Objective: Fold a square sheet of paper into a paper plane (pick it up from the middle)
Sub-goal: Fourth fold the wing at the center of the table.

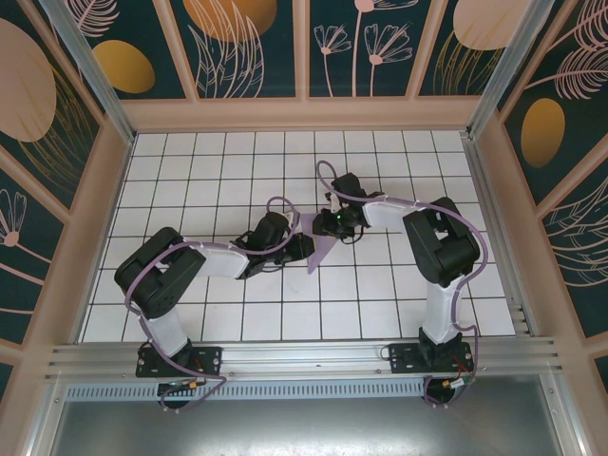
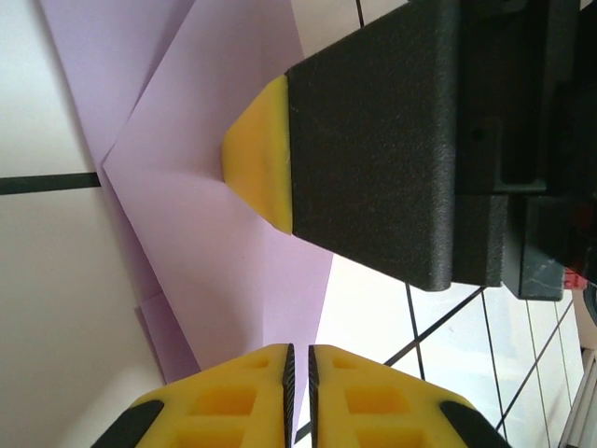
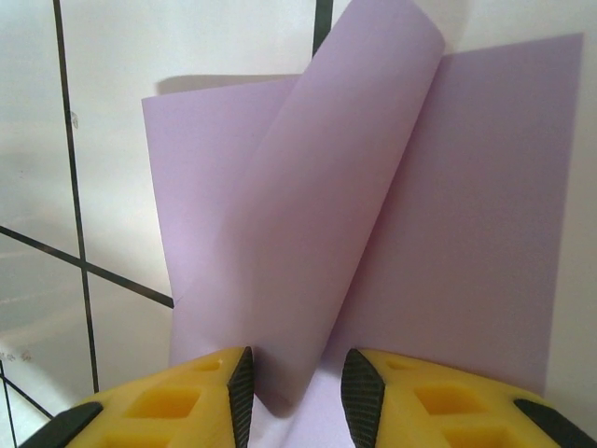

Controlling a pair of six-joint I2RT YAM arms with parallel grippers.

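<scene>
The lilac sheet of paper (image 1: 323, 251) lies partly folded on the white tiled table, between the two grippers. In the left wrist view the paper (image 2: 205, 224) shows folded flaps meeting at a point, and a yellow fingertip (image 2: 256, 154) of the right gripper rests on it. My left gripper (image 2: 298, 359) is slightly open, with its tips at the sheet's edge; I cannot tell whether paper is pinched between them. My right gripper (image 3: 297, 373) is open, and a curled-over flap (image 3: 317, 233) of the paper (image 3: 476, 187) loops between its fingers. From above, the left gripper (image 1: 306, 245) and the right gripper (image 1: 332, 228) almost touch.
The tiled table (image 1: 237, 171) is closed in by low beige walls (image 1: 304, 114) at the back and sides. An aluminium rail (image 1: 304, 356) runs along the near edge. Purple cables (image 1: 328, 176) arch over both arms.
</scene>
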